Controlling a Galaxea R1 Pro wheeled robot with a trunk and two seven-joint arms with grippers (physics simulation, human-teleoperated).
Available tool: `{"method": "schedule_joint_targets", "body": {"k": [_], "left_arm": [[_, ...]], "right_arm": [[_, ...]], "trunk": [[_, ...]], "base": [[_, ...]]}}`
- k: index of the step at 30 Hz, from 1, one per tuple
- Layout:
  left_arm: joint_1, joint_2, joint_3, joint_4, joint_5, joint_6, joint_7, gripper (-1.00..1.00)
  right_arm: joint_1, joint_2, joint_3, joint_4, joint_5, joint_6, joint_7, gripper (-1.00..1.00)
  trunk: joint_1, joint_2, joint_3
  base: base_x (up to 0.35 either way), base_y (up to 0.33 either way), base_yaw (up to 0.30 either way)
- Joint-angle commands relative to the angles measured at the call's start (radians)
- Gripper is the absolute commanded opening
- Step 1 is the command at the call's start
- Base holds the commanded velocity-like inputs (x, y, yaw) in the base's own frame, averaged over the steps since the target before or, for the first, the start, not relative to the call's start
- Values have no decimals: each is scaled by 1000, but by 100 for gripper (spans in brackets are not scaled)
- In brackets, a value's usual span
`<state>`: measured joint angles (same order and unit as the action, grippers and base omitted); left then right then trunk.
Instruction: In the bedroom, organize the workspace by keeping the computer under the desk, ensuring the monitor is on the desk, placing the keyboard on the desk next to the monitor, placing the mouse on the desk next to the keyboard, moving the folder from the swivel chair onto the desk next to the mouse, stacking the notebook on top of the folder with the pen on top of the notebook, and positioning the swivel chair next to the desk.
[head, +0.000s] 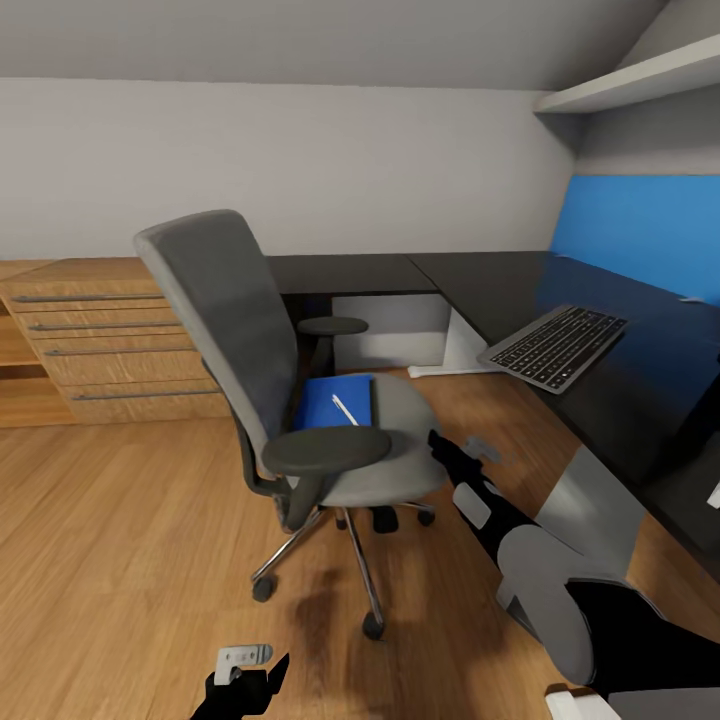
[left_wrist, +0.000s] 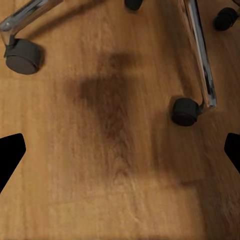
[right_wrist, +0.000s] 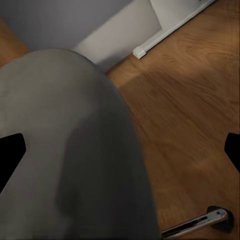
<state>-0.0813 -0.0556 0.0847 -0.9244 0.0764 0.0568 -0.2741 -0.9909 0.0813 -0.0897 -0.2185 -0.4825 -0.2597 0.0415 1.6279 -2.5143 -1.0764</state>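
Two arms reach toward the swivel chair, which stands on the wood floor near the black table; the blue folder lies flat on its grey seat with a thin pale pen on top, and the keyboard rests at the table's near edge. Right end effector hangs just beside the seat's front edge, its fingers spread and empty; left end effector hovers low over the floor near the chrome castors, likewise released, holding nothing
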Motion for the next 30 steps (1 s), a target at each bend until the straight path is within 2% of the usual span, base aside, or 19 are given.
{"method": "schedule_joint_targets", "body": {"k": [1,12,19,30], "left_arm": [[0,-1,4,-1,8,6,-8,100],[0,-1,4,-1,8,6,-8,100],[0,-1,6,-1,8,6,-8,100],[0,-1,6,-1,8,6,-8,100]], "right_arm": [[0,1,-7,48,-4,0,16,100],[0,8,-5,49,1,5,56,100],[0,-3,-7,46,-4,0,56,100],[-1,-17,-11,40,-8,-18,-17,100]], "trunk": [[0,0,-1],[0,0,-1],[0,0,-1],[0,0,-1]], "base": [[0,0,0],[0,0,0],[0,0,0],[0,0,0]]}}
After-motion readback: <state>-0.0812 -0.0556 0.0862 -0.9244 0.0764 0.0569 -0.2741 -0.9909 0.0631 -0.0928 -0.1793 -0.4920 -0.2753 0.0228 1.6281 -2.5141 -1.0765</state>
